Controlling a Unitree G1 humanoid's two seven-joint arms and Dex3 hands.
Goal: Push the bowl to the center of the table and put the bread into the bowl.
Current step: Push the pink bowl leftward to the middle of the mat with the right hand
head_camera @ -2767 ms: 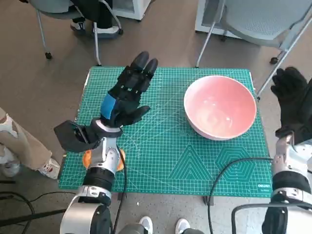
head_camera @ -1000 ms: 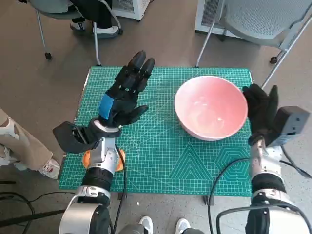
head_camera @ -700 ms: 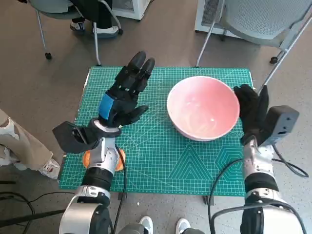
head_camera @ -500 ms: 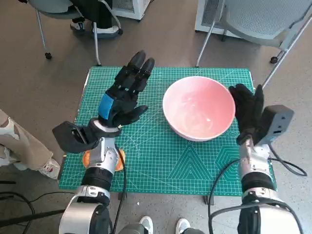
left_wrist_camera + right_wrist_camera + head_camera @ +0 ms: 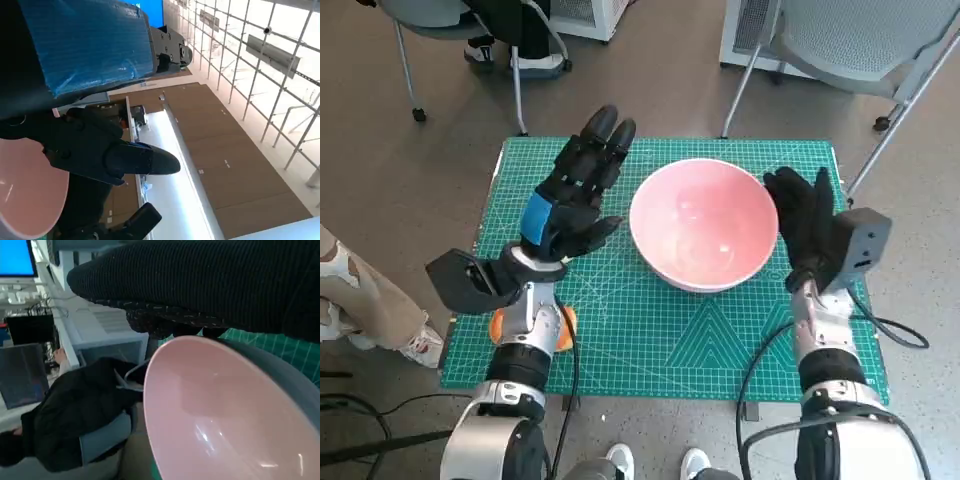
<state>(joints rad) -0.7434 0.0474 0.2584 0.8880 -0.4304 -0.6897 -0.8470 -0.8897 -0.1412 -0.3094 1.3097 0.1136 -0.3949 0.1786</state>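
The right hand (image 5: 800, 225), fingers spread flat, presses the pink bowl (image 5: 703, 222) near the table's (image 5: 650, 330) centre; pushed further it could overshoot toward the empty, spread left hand (image 5: 575, 195); the bread (image 5: 498, 322) seems half-hidden beneath the left forearm.

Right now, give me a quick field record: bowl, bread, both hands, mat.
bowl: pink bowl, empty, upright, near the middle of the mat
bread: orange piece at the mat's near left edge, mostly hidden behind the left forearm
right hand: right hand, fingers spread, against the bowl's right side
left hand: left hand, raised over the mat left of the bowl, holding nothing
mat: green cutting mat covering the table
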